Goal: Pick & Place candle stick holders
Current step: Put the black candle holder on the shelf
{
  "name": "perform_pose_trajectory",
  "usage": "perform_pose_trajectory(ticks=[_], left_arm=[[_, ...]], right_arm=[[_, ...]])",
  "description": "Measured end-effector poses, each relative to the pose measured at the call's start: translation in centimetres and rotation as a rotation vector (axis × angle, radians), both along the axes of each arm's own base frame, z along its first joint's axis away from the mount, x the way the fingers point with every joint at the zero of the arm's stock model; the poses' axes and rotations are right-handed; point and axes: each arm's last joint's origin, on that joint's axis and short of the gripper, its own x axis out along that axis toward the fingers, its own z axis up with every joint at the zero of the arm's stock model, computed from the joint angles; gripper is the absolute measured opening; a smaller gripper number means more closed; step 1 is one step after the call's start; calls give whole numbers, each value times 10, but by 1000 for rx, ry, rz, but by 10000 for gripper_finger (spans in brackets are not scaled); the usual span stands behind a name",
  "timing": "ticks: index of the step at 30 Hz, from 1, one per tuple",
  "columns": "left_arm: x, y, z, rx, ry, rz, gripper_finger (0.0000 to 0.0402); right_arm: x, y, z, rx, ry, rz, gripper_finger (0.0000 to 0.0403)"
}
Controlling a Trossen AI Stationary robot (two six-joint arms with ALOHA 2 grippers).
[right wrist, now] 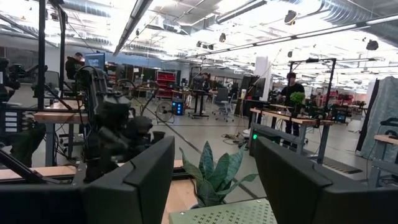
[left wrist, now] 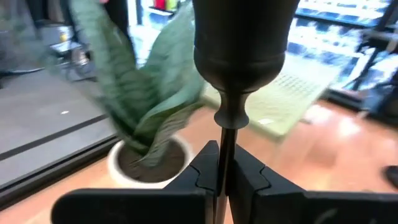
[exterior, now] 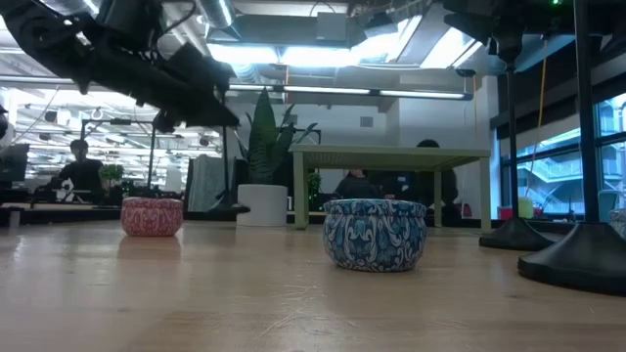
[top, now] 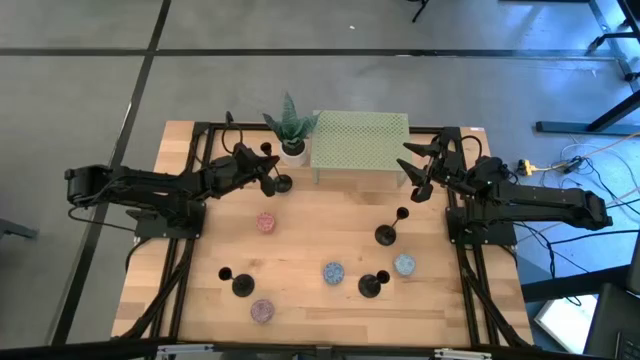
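Several black candle stick holders show in the high view. One [top: 276,176] is beside the spiky plant [top: 292,128] at the far left, and my left gripper [top: 262,168] is shut on it. The left wrist view shows its cup [left wrist: 242,37] above the fingers. Three others stand on their round bases on the table: one right of centre [top: 386,234], one at the near middle [top: 370,287] and one at the near left [top: 242,286]. My right gripper [top: 421,172] hangs open at the far right, by the green stand [top: 360,140], with nothing between its fingers [right wrist: 214,180]. My left gripper pinches the holder's thin stem [left wrist: 225,163] between its two fingers, a little below the cup. The fingers come about level from the table's left and lie across the stem. The holder stays upright. I cannot tell whether its base [top: 281,184] is on the table.
Small round tins lie about: pink [top: 265,222], blue patterned [top: 333,272], pale blue [top: 404,264] and purple [top: 262,311]. The plant's white pot [left wrist: 149,163] stands right behind the held holder. The green stand is at the far middle. People sit in the room beyond the table.
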Motion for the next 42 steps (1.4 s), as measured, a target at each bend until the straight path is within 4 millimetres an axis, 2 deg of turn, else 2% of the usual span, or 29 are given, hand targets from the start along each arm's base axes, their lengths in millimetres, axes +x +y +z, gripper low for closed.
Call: perform_pose_trajectory(ticks=[4,8,14,17,20,25,29,32,38,42], left_arm=[[8,-13,23,56,-42,-139,9],[18,-28,56,98,-50,-266,9],[32,-47,104,147,90,-381,9],[38,-50,130,194,55,-400,10],[45,-46,153,217,42,-380,10],[72,-22,165,235,118,-371,10],[103,10,169,232,126,-446,10],[120,37,172,237,140,-436,10],[135,92,193,261,90,-370,10],[145,126,189,205,61,-422,10]], right_arm=[[0,0,0,0,0,0,226],[0,0,0,0,0,0,226],[0,0,0,0,0,0,226],[0,0,0,0,0,0,226],[0,0,0,-1,-3,0,226],[-1,0,2,-5,-22,0,226],[0,0,1,-4,-18,0,226],[1,0,1,-4,-14,0,226],[1,0,1,-6,-13,-1,226],[1,0,1,-6,-13,-1,226]])
